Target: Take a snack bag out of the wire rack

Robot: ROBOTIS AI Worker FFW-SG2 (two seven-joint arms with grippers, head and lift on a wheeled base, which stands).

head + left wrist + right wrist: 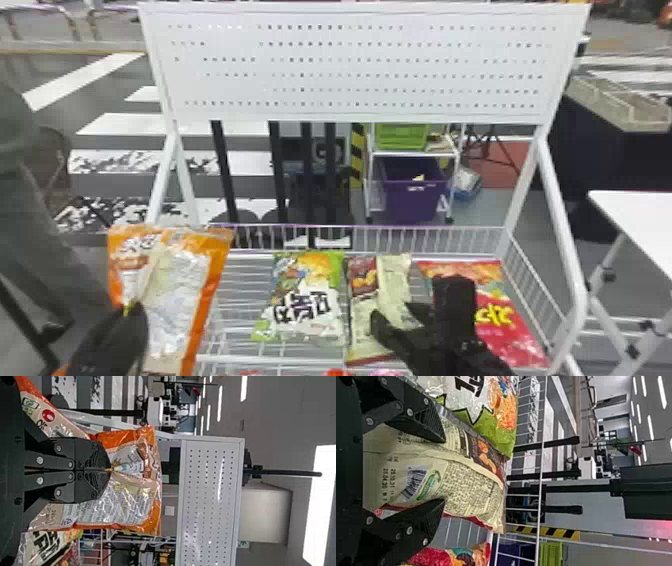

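Left pincer (132, 307): fingertips together, clamped on the orange bag, pinching a fold of its wrapper (a yellow scrap pokes out at the tips).
Orange bag (172, 305): upright in the left pincer, spreading to both sides of the fingertips and reaching above them, at the rack's left end.
Right pincer (416, 299): fingers apart, low at the right half of the rack.
Cream bag (361, 327): lying in the rack, in the gap between the right pincer's fingers (whether either one touches it, I cannot tell).
Green bag (304, 300): in the rack between the two pincers, just beside the cream bag.
Red bag (515, 330): in the rack to the right pincer's right, partly hidden by it.
Wire rack (425, 240): white, beneath and beyond the right pincer.
White table (637, 212): well apart from the right pincer, off to its right.
Pegboard (350, 65): white, above and beyond both pincers.
Purple bin (412, 195): beyond the rack and the right pincer, on a white cart.
Green bin (400, 137): above the purple one, equally far beyond that pincer.
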